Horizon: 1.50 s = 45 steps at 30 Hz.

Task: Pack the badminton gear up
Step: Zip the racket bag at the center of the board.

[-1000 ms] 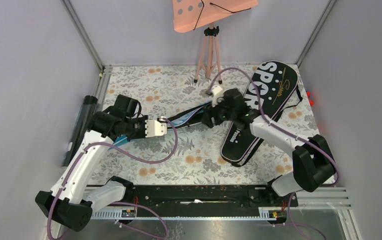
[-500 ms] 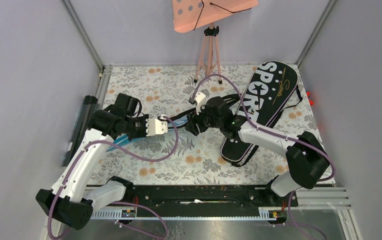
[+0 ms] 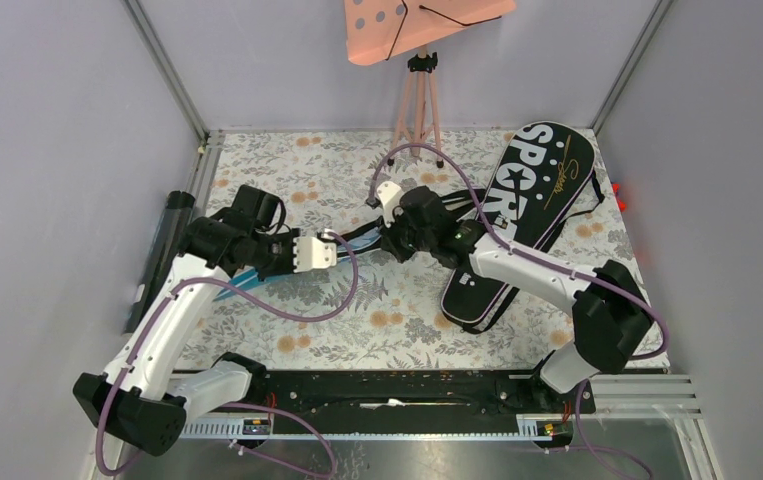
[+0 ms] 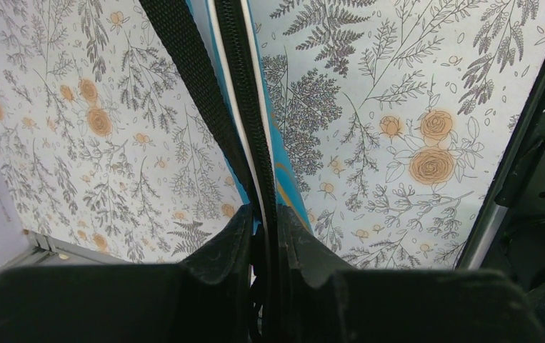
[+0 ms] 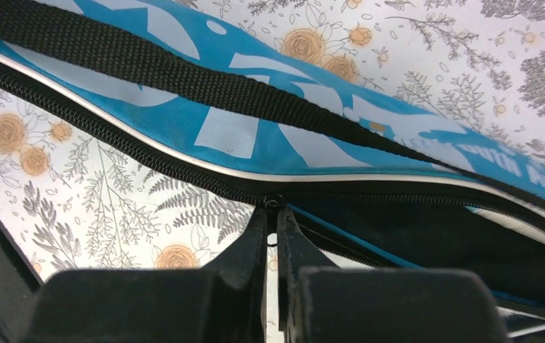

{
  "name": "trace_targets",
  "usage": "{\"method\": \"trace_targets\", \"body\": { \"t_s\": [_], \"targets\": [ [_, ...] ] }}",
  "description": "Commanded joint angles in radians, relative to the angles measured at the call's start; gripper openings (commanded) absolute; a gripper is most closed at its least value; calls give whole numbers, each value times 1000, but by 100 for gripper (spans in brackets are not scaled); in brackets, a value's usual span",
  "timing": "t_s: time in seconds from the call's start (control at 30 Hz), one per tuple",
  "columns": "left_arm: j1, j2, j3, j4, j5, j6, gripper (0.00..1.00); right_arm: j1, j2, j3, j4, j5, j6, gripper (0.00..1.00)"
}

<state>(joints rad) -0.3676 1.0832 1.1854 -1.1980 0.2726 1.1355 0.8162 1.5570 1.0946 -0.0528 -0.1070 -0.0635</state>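
My left gripper point(image 4: 262, 218) pinches the blue bag point(image 5: 241, 139) at its edge for bracing — so the right gripper point(image 5: 272, 218), clamped on the zipper pull point(image 5: 273, 203), can draw it.

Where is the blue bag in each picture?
Top external: the blue bag lies mid-table, left of the black SPORT bag.
Left wrist: its zipped edge runs from top centre down into the left fingers.
Right wrist: it crosses the upper half, above the right fingers.
Shared landmark: the flowery table cover.
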Motion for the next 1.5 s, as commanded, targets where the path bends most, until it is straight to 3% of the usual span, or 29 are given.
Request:
{"method": "trace_targets", "body": {
  "t_s": [0.0, 0.23, 0.37, 0.5, 0.67, 0.77, 0.93, 1.2, 1.27, 1.3, 1.33, 1.37, 1.4, 1.43, 1.47],
  "targets": [
    [-15, -6, 33, 0, 20, 53, 0, 5, 24, 155, -233, 17, -98, 0],
    [-27, -78, -40, -4, -5, 123, 0, -50, 156, 359, -541, -46, -93, 0],
    [-27, -120, -78, -21, -64, 151, 0, -162, 232, 404, -730, 167, -64, 0],
    [-25, -143, -97, -50, -111, 155, 0, -338, 333, 414, -835, 515, -23, 0],
    [-19, -179, -129, -66, -120, 169, 0, -433, 383, 415, -736, 735, -8, 0],
    [-1, -184, -115, -85, -104, 173, 0, -496, 389, 407, -596, 708, -61, 0],
    [4, -193, -97, -74, -72, 169, 0, -645, 498, 544, -550, 669, -86, 0],
    [4, -214, -66, -38, 59, 193, 0, -724, 420, 375, -229, 581, -209, 0],
    [4, -214, -78, -3, 112, 212, 0, -723, 361, 364, -256, 544, -191, 0],
    [3, -209, -82, 17, 139, 213, 0, -724, 334, 356, -264, 519, -194, 8],
    [1, -200, -82, 24, 160, 223, 1, -724, 308, 344, -276, 500, -202, 30],
    [-4, -189, -78, 24, 182, 230, 23, -724, 276, 329, -283, 478, -203, 48],
    [-19, -179, -67, 24, 200, 223, 66, -724, 242, 307, -284, 464, -195, 61],
    [-36, -170, -49, 15, 220, 214, 95, -724, 204, 281, -275, 452, -172, 77],
    [-51, -166, -29, 9, 248, 204, 98, -724, 159, 248, -255, 423, -154, 95]
  ]
}}
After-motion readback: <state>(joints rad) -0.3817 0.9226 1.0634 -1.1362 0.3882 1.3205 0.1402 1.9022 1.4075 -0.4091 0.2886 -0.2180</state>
